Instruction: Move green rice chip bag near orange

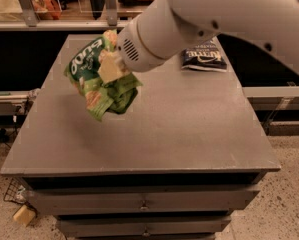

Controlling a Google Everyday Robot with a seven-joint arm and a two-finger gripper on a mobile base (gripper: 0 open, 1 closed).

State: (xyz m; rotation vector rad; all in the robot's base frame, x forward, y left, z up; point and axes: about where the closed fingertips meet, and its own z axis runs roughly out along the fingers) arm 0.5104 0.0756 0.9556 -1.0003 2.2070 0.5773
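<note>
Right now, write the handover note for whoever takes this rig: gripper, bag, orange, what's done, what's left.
Gripper: shut on the green chip bag, over the far left part of the table.
Bag: held, and it looks lifted clear of the tabletop.
Orange: not in sight; the arm covers much of the table's far edge.
Blue chip bag: lying at the far right.
Done: bag grasped and raised.
Left: locate the orange, carry the bag beside it, set down, release.
</note>
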